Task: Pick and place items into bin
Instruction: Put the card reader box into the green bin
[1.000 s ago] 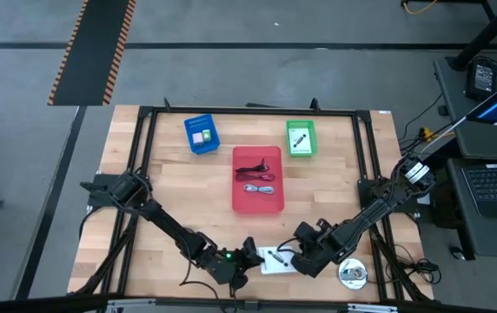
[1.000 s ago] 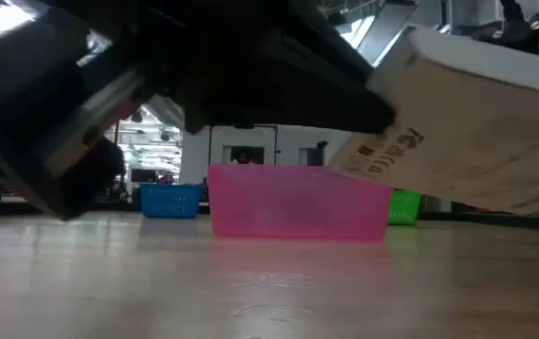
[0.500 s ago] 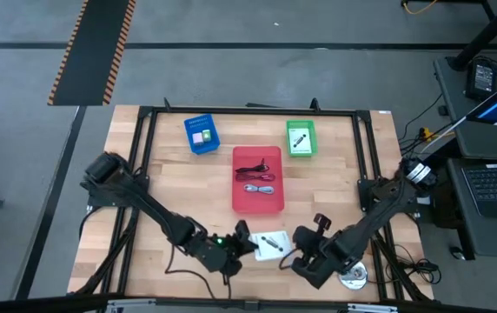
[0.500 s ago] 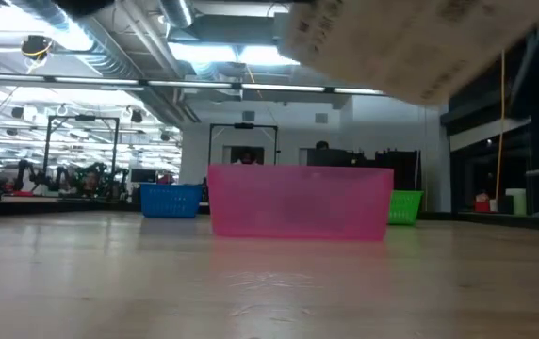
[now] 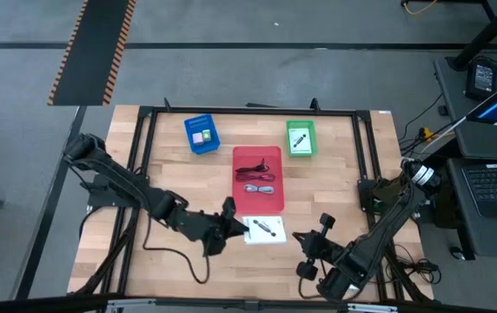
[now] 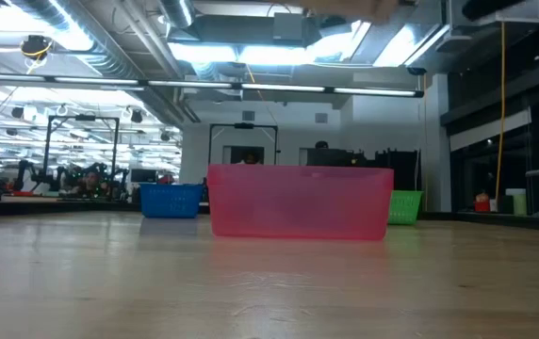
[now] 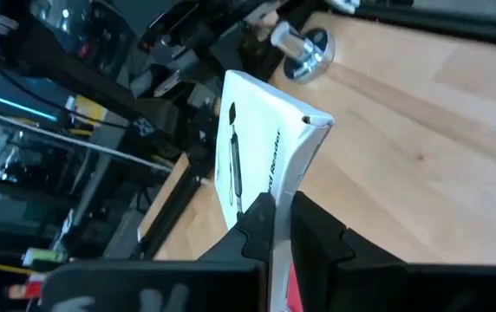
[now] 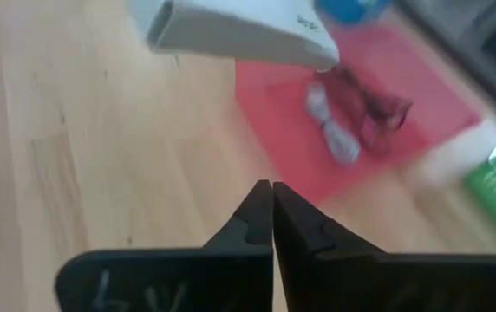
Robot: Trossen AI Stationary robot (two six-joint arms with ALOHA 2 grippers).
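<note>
A flat white box [image 5: 266, 230] with a black pen-shaped mark on its face hangs above the table, just near of the red tray [image 5: 276, 202]. It also shows in the left wrist view [image 7: 261, 139] and the right wrist view [image 8: 239, 35]. My left gripper [image 5: 236, 229] is shut on its left end. My right gripper [image 5: 318, 235] hovers shut and holding nothing to the box's near right, pointing toward the red tray [image 8: 421, 95]. Coiled cables [image 5: 257, 172] lie in that tray. A silver disc [image 7: 307, 52] rests on the table near the right arm. My left gripper pinches the white box's left short end [image 7: 264, 198] between its two fingers. The fingers come almost level from the table's left, slanting a little down, in line with the box's length. The box sticks out beyond the fingertips, face up, lifted clear of the table.
A blue tray [image 5: 202, 135] holding a pink block stands at the far left. A green tray [image 5: 301, 138] holding a white item stands at the far right. A black frame [image 5: 144, 165] rims the table. The red tray [image 6: 298, 201] fills the middle of the low view.
My left gripper has risen and gone toward the far edge and the red tray, carrying the white box up, clear of the table and out of the low view. My right gripper has drawn up and a little toward the table's far edge and has turned, staying shut.
</note>
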